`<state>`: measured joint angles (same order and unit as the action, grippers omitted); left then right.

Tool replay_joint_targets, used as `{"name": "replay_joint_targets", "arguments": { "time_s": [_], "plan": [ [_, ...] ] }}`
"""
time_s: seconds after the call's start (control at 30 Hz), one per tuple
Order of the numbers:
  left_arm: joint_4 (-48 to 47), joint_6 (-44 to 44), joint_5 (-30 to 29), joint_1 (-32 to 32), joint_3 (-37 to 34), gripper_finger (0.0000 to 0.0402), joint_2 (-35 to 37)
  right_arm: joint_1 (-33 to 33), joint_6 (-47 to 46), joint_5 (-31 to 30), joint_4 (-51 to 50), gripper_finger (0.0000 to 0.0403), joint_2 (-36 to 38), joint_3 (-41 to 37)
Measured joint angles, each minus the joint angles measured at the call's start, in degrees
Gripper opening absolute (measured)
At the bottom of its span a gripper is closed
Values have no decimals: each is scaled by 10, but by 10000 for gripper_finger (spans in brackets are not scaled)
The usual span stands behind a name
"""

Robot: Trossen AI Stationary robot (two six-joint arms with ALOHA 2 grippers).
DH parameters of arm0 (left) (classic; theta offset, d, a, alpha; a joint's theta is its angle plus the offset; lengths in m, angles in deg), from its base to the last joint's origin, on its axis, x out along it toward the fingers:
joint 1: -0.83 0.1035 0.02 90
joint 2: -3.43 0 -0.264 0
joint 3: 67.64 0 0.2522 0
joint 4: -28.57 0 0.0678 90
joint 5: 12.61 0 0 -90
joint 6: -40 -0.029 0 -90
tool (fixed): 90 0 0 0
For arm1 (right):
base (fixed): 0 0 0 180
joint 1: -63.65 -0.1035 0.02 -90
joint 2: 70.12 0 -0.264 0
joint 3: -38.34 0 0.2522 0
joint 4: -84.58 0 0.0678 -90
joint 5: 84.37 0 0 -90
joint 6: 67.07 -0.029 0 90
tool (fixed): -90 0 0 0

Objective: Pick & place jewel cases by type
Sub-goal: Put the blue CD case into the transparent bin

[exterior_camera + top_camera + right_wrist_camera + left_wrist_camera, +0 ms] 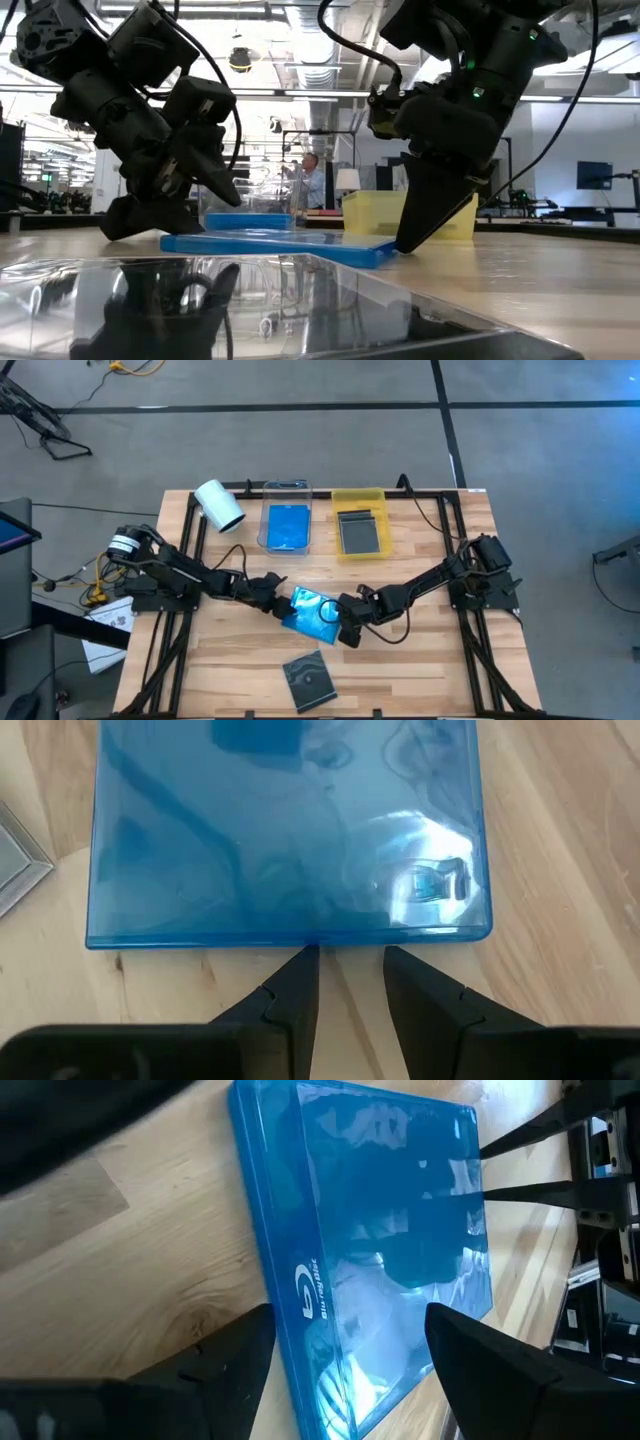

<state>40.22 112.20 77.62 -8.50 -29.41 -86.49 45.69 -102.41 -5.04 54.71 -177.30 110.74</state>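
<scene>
Dark jewel case (309, 680): seen nearest the table's front edge in the high view, lying flat on the wood, a disc showing through it; well apart from both grippers. Its glossy top fills the foreground of the low view (200, 310).

White roll (220, 505): laid on its side at the far left of the table, beside the clear tray.

Left gripper (278, 604): placed at the left side of the blue jewel case; in the left wrist view the two dark fingers (230, 1370) are spread apart on either side of the case's corner, not closed on it.

Blue jewel case (312, 612): found at mid-table between the two grippers, lying flat on the wood, turned at an angle to the table's edges. In the left wrist view (380, 1230) a logo is seen on its top face. In the low view (280, 242) it is seen as a thin blue slab.

Clear tray (286, 488): set at the far side, left of the yellow tray; a blue case (288, 525) is held inside it.

Right gripper (345, 622): placed at the right side of the blue jewel case; in the right wrist view the fingers (290, 995) are set narrowly apart, their tips at the case's near edge (290, 830), nothing held between them.

Yellow tray (358, 498): set just right of the clear tray; a dark grey case (361, 532) is held inside it.

Table (440, 660): pale wooden planks, framed by dark rails.
</scene>
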Motion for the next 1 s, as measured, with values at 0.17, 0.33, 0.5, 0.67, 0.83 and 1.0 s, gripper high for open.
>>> {"name": "replay_joint_targets", "arguments": {
  "time_s": [0.17, 0.33, 0.5, 0.67, 0.83, 1.0],
  "plan": [
    [13, -3, 1, 0, -1, 257, -1, 1, 0, 3, 0, 108, 0, 0],
    [38, -16, 7, 0, -3, 257, -3, 5, -4, 7, -7, 108, 1, 1],
    [17, -17, 11, 0, -1, 257, -3, 5, -32, 7, -44, 108, 6, 3],
    [8, -16, 11, 0, 0, 256, -2, -2, -21, 29, -68, 108, 17, 1],
    [-5, -12, 20, 0, 0, 256, -1, -17, -10, 64, -83, 108, 28, 0],
    [-37, 6, 21, 0, 2, 256, -1, -35, -7, 67, -46, 108, 29, 0]
  ]
}}
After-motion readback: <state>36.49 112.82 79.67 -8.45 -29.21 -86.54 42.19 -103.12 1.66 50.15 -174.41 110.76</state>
